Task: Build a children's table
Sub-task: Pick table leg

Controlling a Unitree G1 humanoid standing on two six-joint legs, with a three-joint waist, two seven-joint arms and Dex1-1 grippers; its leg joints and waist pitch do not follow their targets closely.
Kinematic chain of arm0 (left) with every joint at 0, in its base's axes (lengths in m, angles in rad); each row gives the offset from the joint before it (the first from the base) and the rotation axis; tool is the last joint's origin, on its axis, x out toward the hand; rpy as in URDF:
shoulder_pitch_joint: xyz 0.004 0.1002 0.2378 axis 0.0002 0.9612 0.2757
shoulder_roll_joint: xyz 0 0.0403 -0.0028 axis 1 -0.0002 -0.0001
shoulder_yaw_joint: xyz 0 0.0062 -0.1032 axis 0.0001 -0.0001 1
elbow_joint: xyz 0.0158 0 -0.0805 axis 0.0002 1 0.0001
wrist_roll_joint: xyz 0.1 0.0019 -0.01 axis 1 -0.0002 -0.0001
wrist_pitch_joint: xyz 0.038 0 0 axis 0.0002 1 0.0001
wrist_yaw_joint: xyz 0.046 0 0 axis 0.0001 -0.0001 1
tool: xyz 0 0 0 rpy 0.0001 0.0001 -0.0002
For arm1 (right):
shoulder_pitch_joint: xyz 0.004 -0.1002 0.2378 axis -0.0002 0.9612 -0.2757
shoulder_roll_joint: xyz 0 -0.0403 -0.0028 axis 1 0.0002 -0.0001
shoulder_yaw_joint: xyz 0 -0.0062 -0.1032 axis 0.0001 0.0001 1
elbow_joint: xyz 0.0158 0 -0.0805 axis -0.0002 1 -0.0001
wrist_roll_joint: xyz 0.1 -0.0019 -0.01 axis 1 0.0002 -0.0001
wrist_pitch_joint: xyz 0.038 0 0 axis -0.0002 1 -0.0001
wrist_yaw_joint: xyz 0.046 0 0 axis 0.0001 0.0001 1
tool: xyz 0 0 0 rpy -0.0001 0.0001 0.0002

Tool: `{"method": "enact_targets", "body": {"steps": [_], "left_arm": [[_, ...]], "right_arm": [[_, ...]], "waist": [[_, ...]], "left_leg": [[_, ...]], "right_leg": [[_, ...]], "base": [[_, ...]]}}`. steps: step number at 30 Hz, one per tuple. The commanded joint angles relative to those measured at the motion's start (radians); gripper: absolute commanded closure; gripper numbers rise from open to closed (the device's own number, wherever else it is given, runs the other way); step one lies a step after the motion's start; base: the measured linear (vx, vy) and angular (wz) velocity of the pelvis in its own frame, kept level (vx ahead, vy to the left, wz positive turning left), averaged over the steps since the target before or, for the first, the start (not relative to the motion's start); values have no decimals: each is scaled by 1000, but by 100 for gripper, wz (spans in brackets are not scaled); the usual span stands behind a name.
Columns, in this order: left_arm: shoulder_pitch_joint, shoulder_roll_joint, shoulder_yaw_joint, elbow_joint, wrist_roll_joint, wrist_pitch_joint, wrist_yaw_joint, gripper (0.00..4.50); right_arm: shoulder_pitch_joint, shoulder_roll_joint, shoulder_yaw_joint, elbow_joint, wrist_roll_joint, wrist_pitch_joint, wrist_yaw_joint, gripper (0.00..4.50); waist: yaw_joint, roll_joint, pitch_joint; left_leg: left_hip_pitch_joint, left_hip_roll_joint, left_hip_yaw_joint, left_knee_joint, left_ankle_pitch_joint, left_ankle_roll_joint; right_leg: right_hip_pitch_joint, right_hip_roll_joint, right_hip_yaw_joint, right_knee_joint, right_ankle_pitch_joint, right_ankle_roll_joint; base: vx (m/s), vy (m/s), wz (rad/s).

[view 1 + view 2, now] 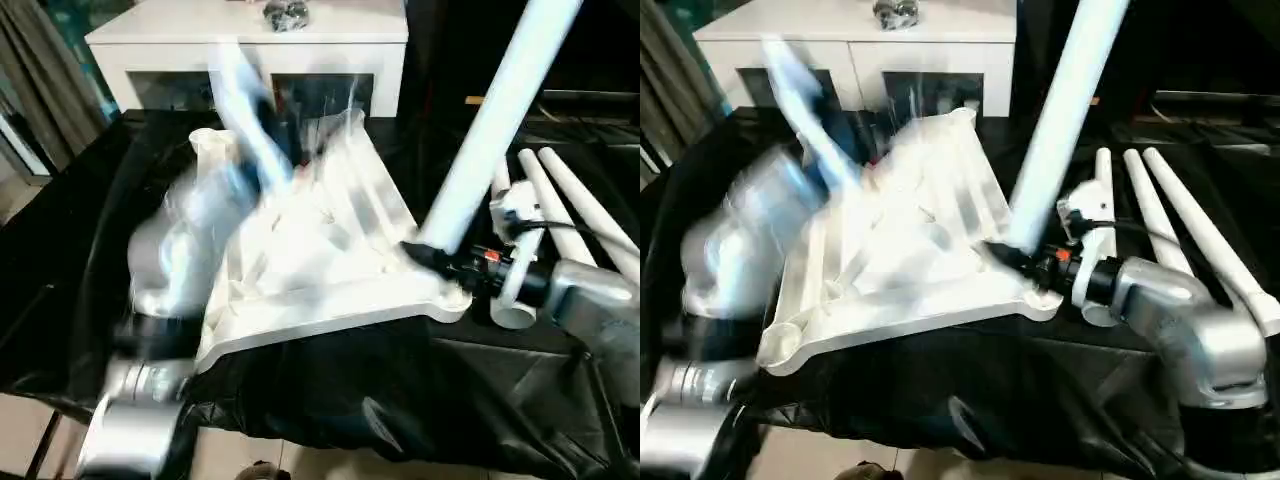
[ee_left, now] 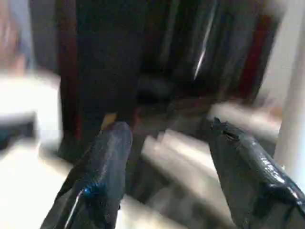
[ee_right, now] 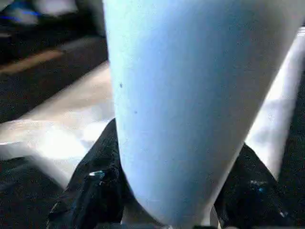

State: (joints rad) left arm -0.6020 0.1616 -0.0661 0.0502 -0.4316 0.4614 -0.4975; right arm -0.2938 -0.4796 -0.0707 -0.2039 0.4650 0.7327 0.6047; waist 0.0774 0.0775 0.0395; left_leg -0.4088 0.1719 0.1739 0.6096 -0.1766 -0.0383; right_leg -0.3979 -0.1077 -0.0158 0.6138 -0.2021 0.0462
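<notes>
We have the right claw (image 1: 1015, 258) pinching one leg (image 1: 490, 120) near its lower end, black fingers on both sides of the tube. The leg stands tilted, its top leaning away to the right, with its foot in the air above the near right corner socket (image 1: 450, 298) of the table board (image 1: 330, 250). The board lies ribbed side up on the black cloth (image 1: 330, 390), one far corner raised a bit. The leg end is not in the socket yet. To do this step well, we'd bring the leg upright over the hole first, then push straight down along its length; pushing at the present tilt would likely jam it or slide the board on the cloth. The left claw (image 2: 167, 157) is spread with nothing between its fingers (image 2: 105, 157). The left arm (image 1: 190, 240) moves over the far edge of the board, so we judge it could press down there to steady things. Three spare legs (image 1: 585, 215) lie side by side just right of the right arm, close enough for an elbow to knock them. The white cabinet (image 1: 250, 30) stands behind with a dark thing (image 1: 285, 12) on top, well apart from the work.
</notes>
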Motion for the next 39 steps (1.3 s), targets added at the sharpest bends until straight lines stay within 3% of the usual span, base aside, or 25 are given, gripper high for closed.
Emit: {"method": "enact_targets", "body": {"steps": [1,4,6,11,14,16,17,18,22,24,25,26,27,28,29,30,31,32,33,34,35,36,37,38,39], "left_arm": [[22,23,-58,-3,65,-27,8,151],[83,38,-116,4,115,-53,5,151],[157,26,-131,-8,178,-99,67,151],[294,-30,-66,-69,252,-141,263,151],[346,-46,-23,-96,299,-170,374,151],[354,-54,-8,-100,304,-175,395,151],[370,-74,41,-116,317,-185,459,151],[373,-77,48,-120,322,-189,471,151],[426,-88,66,-191,369,-195,539,151],[456,-91,58,-231,376,-191,547,151],[466,-93,55,-244,379,-190,550,151],[479,-94,52,-259,379,-181,549,151],[492,-95,52,-270,381,-177,548,151],[505,-95,52,-279,383,-179,546,151],[523,-99,48,-289,387,-182,546,151],[534,-97,48,-293,388,-187,545,151],[541,-98,50,-297,387,-186,544,151],[542,-98,50,-297,387,-186,544,151],[545,-100,50,-299,389,-185,546,151],[549,-100,49,-304,394,-185,549,151],[548,-94,51,-299,406,-187,552,151],[550,-87,48,-300,422,-197,557,151],[553,-84,60,-297,417,-196,557,151],[550,-83,72,-295,410,-187,560,151],[552,-78,82,-299,403,-185,554,151]], "right_arm": [[6,21,-8,4,-45,-46,-77,257],[24,53,-14,12,-87,-82,-152,257],[47,87,-18,7,-137,-95,-246,257],[102,158,35,-58,-230,-118,-368,257],[101,188,67,-57,-323,-198,-464,257],[99,192,75,-47,-355,-235,-493,257],[90,227,65,-25,-384,-319,-546,257],[89,236,61,-22,-383,-337,-549,257],[96,289,46,-16,-391,-381,-594,257],[114,297,44,-21,-346,-352,-551,257],[124,297,46,-21,-324,-350,-523,257],[140,288,59,-27,-319,-359,-499,257],[155,286,71,-29,-324,-375,-487,257],[170,289,79,-36,-317,-371,-477,257],[184,294,79,-47,-285,-365,-444,257],[189,296,83,-53,-277,-357,-437,257],[189,296,85,-54,-271,-353,-433,257],[189,296,85,-54,-271,-353,-433,257],[184,295,83,-51,-259,-345,-424,257],[178,297,82,-47,-247,-338,-411,257],[160,304,87,-15,-245,-332,-400,257],[157,307,89,-6,-245,-329,-397,257],[159,313,102,5,-247,-333,-388,257],[160,311,116,8,-253,-344,-376,257],[166,304,136,5,-271,-360,-367,257]], "waist": [[-6,-12,-71],[-3,-9,-73],[-7,4,-73],[-23,3,-65],[-35,-20,-57],[-37,-9,-56],[-40,-33,-53],[-40,-26,-54],[-46,-36,-55],[-56,-22,-54],[-60,-17,-56],[-67,-4,-55],[-67,7,-54],[-67,7,-54],[-72,-4,-57],[-74,-22,-56],[-76,-44,-58],[-70,-80,-58],[-59,-104,-62],[-45,-112,-61],[-43,-103,-49],[-46,-92,-41],[-56,-62,-59],[-75,-12,-86],[-86,-41,-86]], "left_leg": [[28,30,-11,-73,-122,-23],[26,26,-9,-70,-90,-6],[24,24,-8,-67,-79,7],[21,28,-9,-78,-187,-3],[19,29,-10,-88,-249,-14],[24,30,-11,-89,-269,-24],[23,31,-9,-89,-273,-26],[22,31,-10,-90,-273,-29],[30,40,-21,-97,-283,-50],[48,71,-52,-114,-309,-101],[62,91,-65,-124,-318,-93],[74,151,-101,-153,-309,-49],[80,192,-112,-169,-290,1],[80,192,-112,-169,-290,1],[76,195,-104,-166,-263,104],[73,191,-95,-163,-258,143],[54,143,-62,-135,-268,205],[22,-22,26,8,-294,203],[-5,-69,36,114,-296,203],[-20,-64,28,154,-273,188],[-40,-45,-5,161,-245,148],[-22,-33,-16,134,-249,149],[0,19,-39,40,-176,179],[90,271,-217,-65,101,308],[120,267,-215,-35,319,417]], "right_leg": [[37,-9,8,-68,-80,-172],[40,-9,6,-63,7,-186],[42,-9,5,-60,51,-200],[45,-10,4,-77,-73,-182],[38,-10,6,-90,-223,-139],[31,-11,7,-93,-273,-125],[26,-10,10,-98,-312,-107],[25,-11,10,-94,-309,-105],[21,7,4,-87,-245,-82],[25,39,-14,-67,-74,-131],[22,48,-24,-59,-38,-158],[16,43,-41,-28,4,-212],[3,34,-55,-2,14,-240],[3,34,-55,-2,14,-240],[2,21,-64,13,33,-279],[2,14,-65,8,44,-315],[10,5,-63,-14,71,-424],[28,20,-59,-105,32,-537],[53,-9,-36,-138,-55,-550],[70,-39,-24,-147,-144,-546],[76,-66,-25,-145,-254,-454],[66,-67,-38,-160,-306,-397],[80,-17,-88,-165,-298,-232],[6,25,-131,19,-227,-25],[-95,5,-83,146,-271,12]], "base": [[0,0,0],[0,0,0],[0,0,0],[0,0,0],[0,0,0],[0,0,0],[0,0,0],[0,0,0],[0,0,0],[0,0,0],[0,0,0],[0,0,0],[21,-88,12],[15,-151,9],[15,-151,9],[-1,-201,3],[-19,-208,5],[-19,-208,5],[-35,-200,10],[-42,-194,4],[-42,-194,4],[-60,-172,1],[-65,-176,-3],[-65,-176,-3],[-46,-171,-9]]}}
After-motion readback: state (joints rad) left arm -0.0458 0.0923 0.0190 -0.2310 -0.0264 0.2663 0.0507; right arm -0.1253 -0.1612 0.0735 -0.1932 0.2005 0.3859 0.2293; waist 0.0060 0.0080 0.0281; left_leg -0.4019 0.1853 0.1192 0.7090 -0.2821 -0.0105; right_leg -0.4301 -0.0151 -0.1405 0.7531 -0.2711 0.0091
